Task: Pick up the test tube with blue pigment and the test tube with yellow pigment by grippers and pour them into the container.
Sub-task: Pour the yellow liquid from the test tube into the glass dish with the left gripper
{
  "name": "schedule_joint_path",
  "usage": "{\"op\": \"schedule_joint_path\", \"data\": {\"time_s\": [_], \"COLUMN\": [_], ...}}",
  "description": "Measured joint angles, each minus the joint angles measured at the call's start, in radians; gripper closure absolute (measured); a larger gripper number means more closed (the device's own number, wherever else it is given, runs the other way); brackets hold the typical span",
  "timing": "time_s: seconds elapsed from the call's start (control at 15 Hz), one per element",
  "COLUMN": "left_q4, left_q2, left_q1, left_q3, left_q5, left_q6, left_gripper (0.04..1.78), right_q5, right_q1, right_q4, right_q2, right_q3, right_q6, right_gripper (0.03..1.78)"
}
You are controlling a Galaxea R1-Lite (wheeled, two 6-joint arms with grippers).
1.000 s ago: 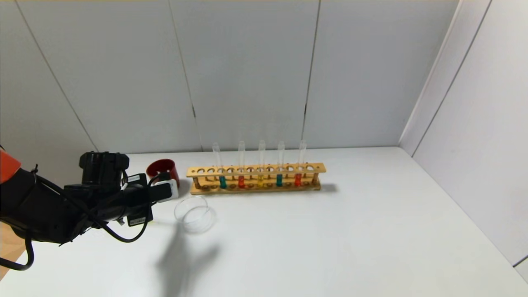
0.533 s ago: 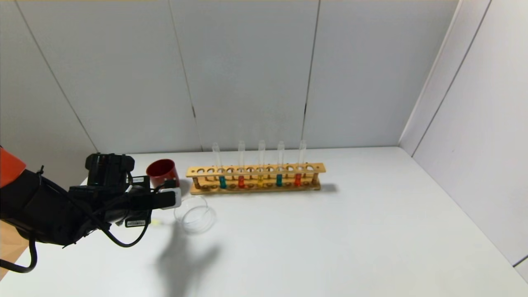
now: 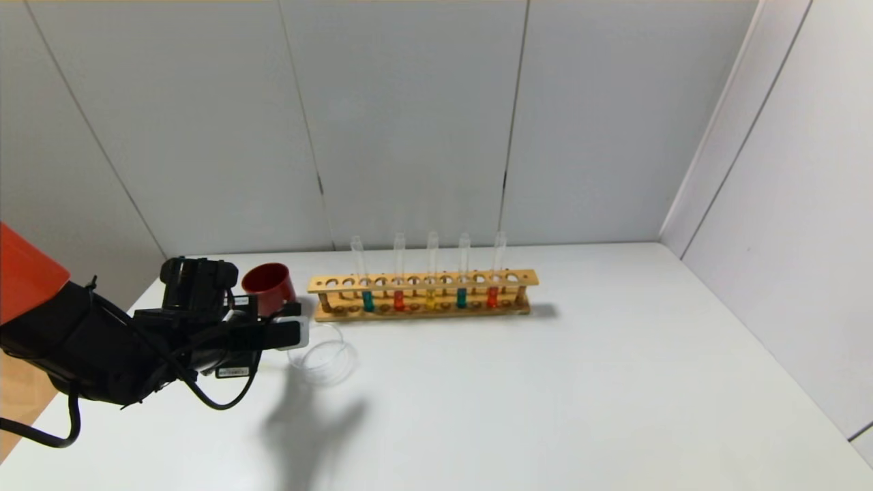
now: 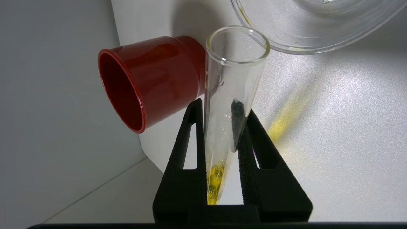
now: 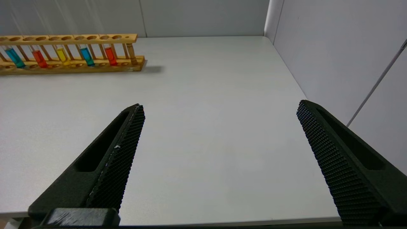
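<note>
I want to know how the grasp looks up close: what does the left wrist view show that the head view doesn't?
Only the left wrist view shows the left gripper clamped on the test tube with yellow pigment, a little yellow at its bottom, mouth near the container. Only the head view shows the wooden rack holding five tubes. Both show the red cup and the white table.

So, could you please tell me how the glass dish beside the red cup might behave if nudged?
The container looks thin clear glass, so probably fragile and light. Low and wide, it seems likelier to slide on the smooth table than tip.
</note>
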Motion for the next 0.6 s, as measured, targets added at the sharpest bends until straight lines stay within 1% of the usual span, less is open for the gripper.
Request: {"op": "schedule_joint_path", "data": {"time_s": [0.27,0.6], "left_q4": [0.0,0.003], "left_q2": [0.008,0.017], "left_q1": [-0.009,-0.017], "left_q3": [-0.014,-0.039], "left_q5": [0.004,0.046], "left_q6": [0.031,0.074], "left_gripper": [1.49,1.49], "right_q5": [0.0,0.0], "right_q1": [0.0,0.0], "right_q4": [0.0,0.0], "right_q2": [0.0,0.0], "right_q3": [0.0,0.0], "right_q6": [0.0,0.0], "right_gripper": [0.06,0.06]}}
